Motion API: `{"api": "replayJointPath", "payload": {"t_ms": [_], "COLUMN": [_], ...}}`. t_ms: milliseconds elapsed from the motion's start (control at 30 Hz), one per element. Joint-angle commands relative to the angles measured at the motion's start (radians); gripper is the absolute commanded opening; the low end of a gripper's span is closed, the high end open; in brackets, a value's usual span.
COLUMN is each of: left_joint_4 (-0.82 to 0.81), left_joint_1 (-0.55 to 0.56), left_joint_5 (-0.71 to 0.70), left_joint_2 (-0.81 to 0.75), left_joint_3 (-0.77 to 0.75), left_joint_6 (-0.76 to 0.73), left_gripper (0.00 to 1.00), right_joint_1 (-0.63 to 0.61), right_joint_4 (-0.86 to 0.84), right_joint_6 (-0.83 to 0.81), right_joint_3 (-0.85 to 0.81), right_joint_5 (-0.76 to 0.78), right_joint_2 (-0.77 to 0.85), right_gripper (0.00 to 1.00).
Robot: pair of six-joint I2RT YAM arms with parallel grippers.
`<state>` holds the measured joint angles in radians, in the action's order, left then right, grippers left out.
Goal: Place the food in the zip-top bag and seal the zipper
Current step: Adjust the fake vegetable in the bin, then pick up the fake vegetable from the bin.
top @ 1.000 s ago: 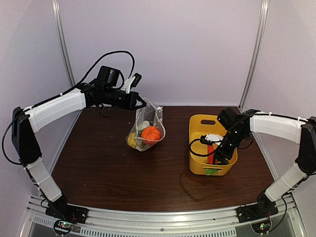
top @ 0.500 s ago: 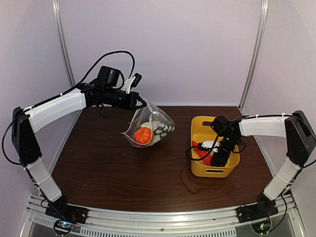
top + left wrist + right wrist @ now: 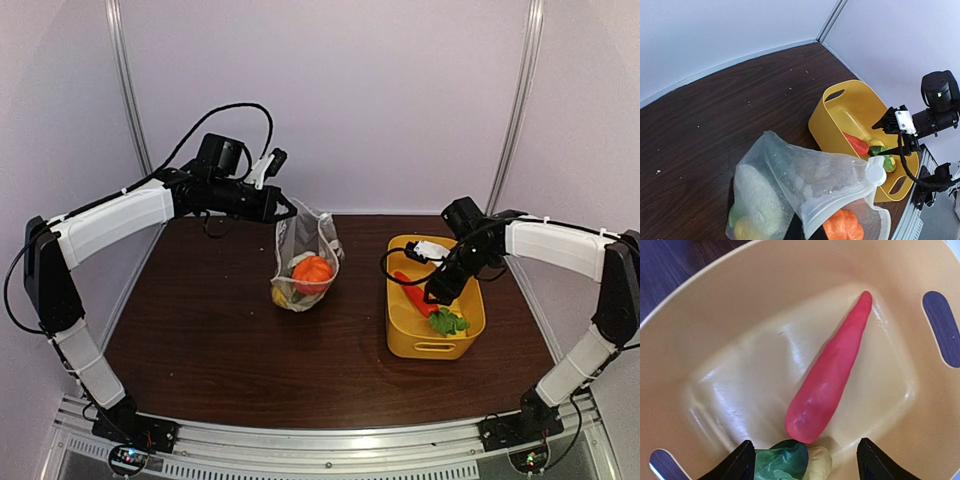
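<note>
Clear dotted plastic zip-top bag (image 3: 305, 262) hangs centre frame, part-filled; your left hand (image 3: 283, 208) pinched shut on its top edge. Red tapered toy piece (image 3: 832, 375), green leafy piece (image 3: 782, 462) lie in yellow plastic basket (image 3: 432, 346), right of frame. Right hand (image 3: 802, 460) wide open, empty, above them. Risk: smooth taper slips out; floppy mouth sags, drop misses.

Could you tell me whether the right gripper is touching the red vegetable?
Apart. Right wrist view shows bare basket floor between the red vegetable and both fingers.
</note>
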<state>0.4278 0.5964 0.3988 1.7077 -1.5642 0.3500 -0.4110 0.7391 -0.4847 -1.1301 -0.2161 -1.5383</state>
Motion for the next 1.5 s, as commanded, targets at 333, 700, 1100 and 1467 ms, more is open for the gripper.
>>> {"api": "replayJointPath", "payload": {"t_ms": [333,700,1100,1467], "left_joint_4": [-0.05,-0.045,-0.044,-0.044], "left_joint_1": [-0.002,-0.003,-0.002,-0.002], "left_joint_5": [0.02,0.004,0.001,0.004], "left_joint_2": [0.001,-0.013,-0.01,-0.003], "left_joint_3": [0.011,0.01,0.01,0.009], "left_joint_6": [0.015,0.012,0.01,0.009], "left_gripper": [0.0,0.0,0.0,0.0], "right_joint_1": [0.001,0.006,0.017,0.053], "right_joint_4": [-0.197,-0.266,-0.295,-0.236], "right_joint_6": [0.221,0.315,0.377,0.309], "right_joint_3": [-0.019,0.006,0.056,0.058], "right_joint_5": [-0.097,-0.127,-0.017,-0.101], "right_joint_2": [-0.152,-0.244,-0.242,0.001], "right_gripper": [0.57,0.51,0.5,0.37]}}
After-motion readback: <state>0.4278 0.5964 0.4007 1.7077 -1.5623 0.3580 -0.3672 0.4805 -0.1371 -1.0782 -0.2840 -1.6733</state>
